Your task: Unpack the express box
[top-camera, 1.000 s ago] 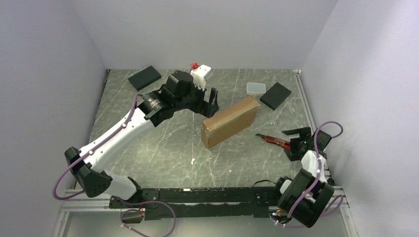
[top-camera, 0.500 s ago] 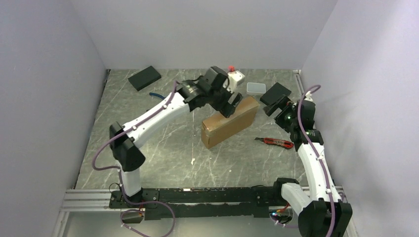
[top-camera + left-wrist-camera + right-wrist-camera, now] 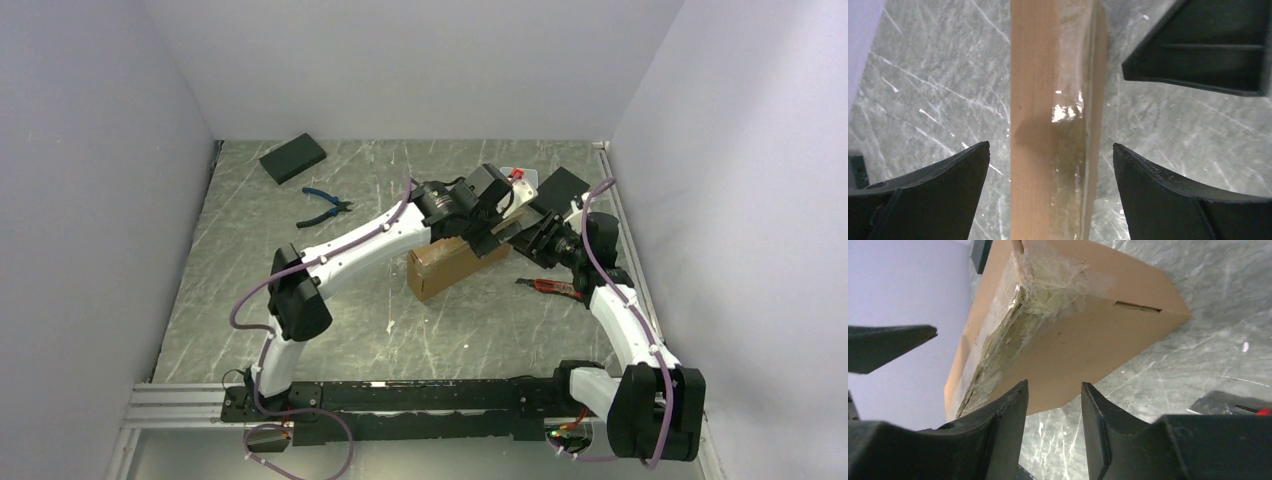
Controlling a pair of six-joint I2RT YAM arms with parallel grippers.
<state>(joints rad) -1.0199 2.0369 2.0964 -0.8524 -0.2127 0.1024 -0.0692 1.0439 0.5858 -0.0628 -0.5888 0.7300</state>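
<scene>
The express box (image 3: 450,262) is a brown cardboard mailer lying at an angle on the marble tabletop, with shiny clear tape along one edge (image 3: 1013,315). My left gripper (image 3: 492,228) hangs over the box's far right end. In the left wrist view its gripper (image 3: 1050,150) is open, and the box (image 3: 1048,125) runs between the two fingers without touching them. My right gripper (image 3: 528,238) sits just off that same end. Its jaws (image 3: 1053,384) stand a narrow gap apart with nothing in it, and the box corner (image 3: 1088,340) lies just past the tips.
A black block (image 3: 293,157) lies at the back left and another (image 3: 562,185) at the back right. Blue pliers (image 3: 325,205) rest left of the arms. A red utility knife (image 3: 555,288) lies right of the box. Walls close off three sides.
The left arm swung right, from beside the box to over its far end, uncovering the pliers. The right arm came in from the right to the box end and its jaws narrowed.
</scene>
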